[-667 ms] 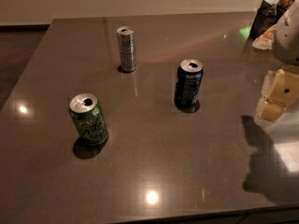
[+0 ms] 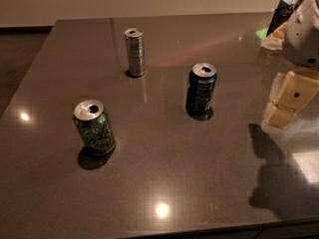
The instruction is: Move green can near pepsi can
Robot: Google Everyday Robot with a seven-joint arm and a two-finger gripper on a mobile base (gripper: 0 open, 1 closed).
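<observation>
The green can (image 2: 94, 128) stands upright on the dark table (image 2: 164, 173) at the front left; it has pale swirly markings and an opened silver top. The pepsi can (image 2: 201, 89), dark navy blue with a silver top, stands upright right of the middle, well apart from the green can. My gripper (image 2: 290, 100), with cream-coloured fingers, hangs at the right edge above the table, to the right of the pepsi can and far from the green can. It holds nothing that I can see.
A slim silver can (image 2: 134, 52) stands upright at the back, left of the middle. Dark and green items (image 2: 277, 21) sit at the back right corner behind my arm (image 2: 305, 31). My arm's shadow (image 2: 279, 178) falls on the table's front right.
</observation>
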